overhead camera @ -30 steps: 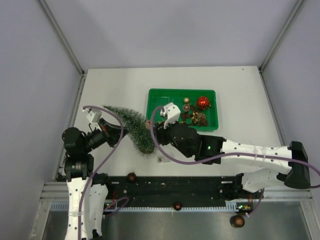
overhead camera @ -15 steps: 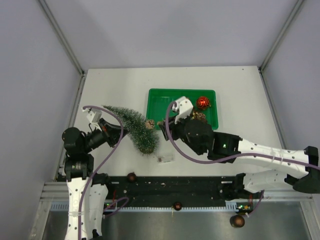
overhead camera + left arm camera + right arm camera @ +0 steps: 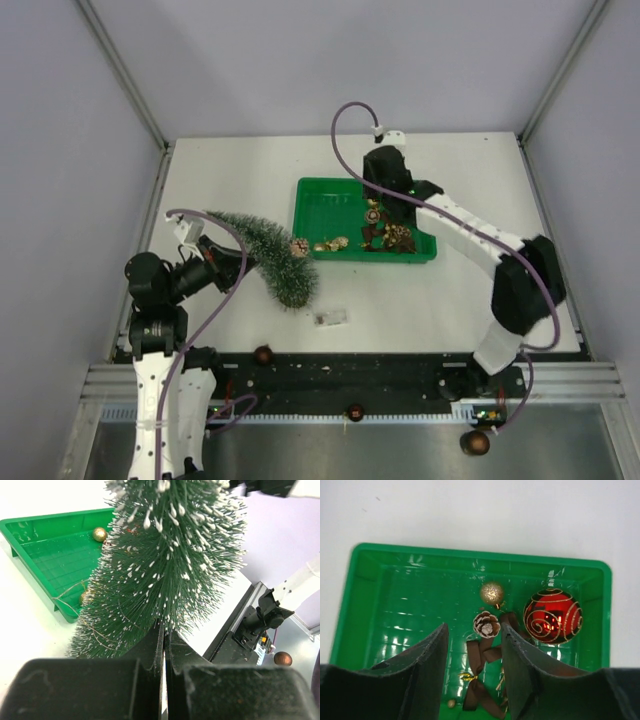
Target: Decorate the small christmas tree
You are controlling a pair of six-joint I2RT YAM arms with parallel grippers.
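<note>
Judging roughly, you've barely begun: your left end effector [image 3: 163, 635], pressed together, pinches the slim frosted green bristle christmas tree [image 3: 270, 255] just ahead of it, one brown pinecone [image 3: 298, 245] against its branches. Your right end effector [image 3: 473, 630], spread and empty, hovers above ornaments [image 3: 552, 616] in the green plastic tray [image 3: 370, 580].

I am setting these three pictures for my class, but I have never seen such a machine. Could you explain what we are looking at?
Two robot arms stand at a white table. One picture looks down from above. The other two come from a camera on each wrist. The left gripper is shut on the small christmas tree. The right gripper hangs open over a green tray, which holds a red bauble, a gold ball, a pine cone and a brown bow.
</note>
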